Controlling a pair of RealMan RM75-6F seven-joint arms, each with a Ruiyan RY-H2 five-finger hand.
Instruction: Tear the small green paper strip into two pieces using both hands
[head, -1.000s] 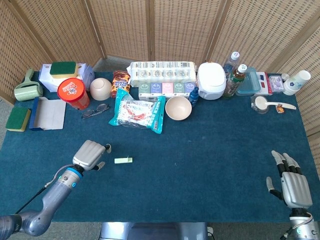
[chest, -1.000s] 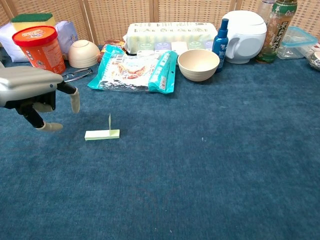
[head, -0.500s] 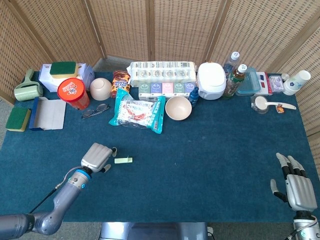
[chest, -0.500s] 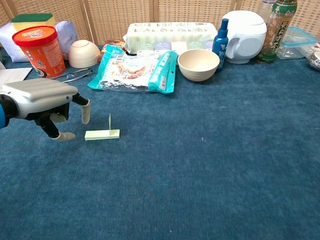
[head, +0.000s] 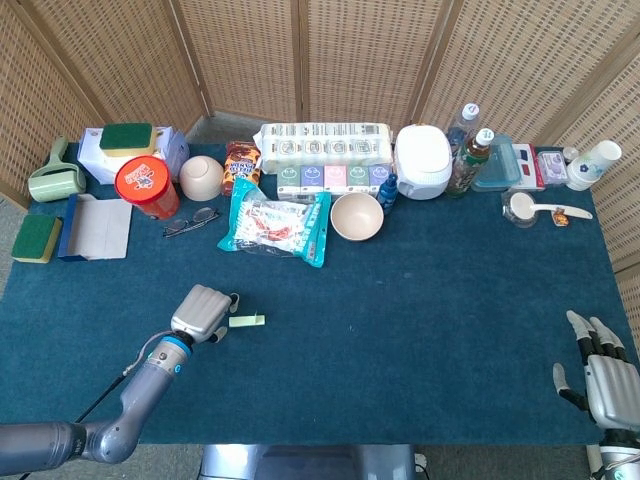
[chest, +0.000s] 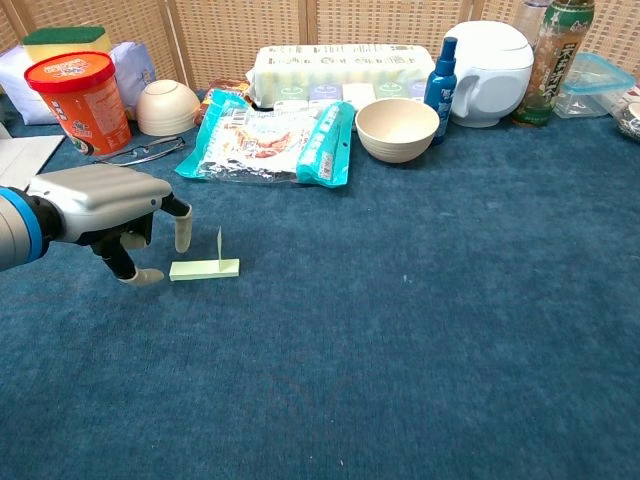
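The small green paper strip (head: 246, 321) (chest: 204, 269) lies flat on the blue table, with one thin flap standing upright from its middle. My left hand (head: 203, 313) (chest: 108, 208) hovers just left of the strip, fingers curved downward and apart, holding nothing. Its fingertips (chest: 183, 238) hang close to the strip's left end without touching it. My right hand (head: 603, 379) shows only in the head view, at the table's near right corner, fingers spread and empty, far from the strip.
A snack bag (chest: 268, 137), beige bowl (chest: 397, 128), glasses (chest: 152, 151), red tub (chest: 80, 96) and small bowl (chest: 167, 106) stand behind the strip. A white cooker (chest: 487, 72), bottles (chest: 553, 58) and a box row (chest: 340, 71) line the back edge.
My left hand has slid right, closing in on the strip's left end. My right hand has drawn back toward the near right corner. The strip has not moved.
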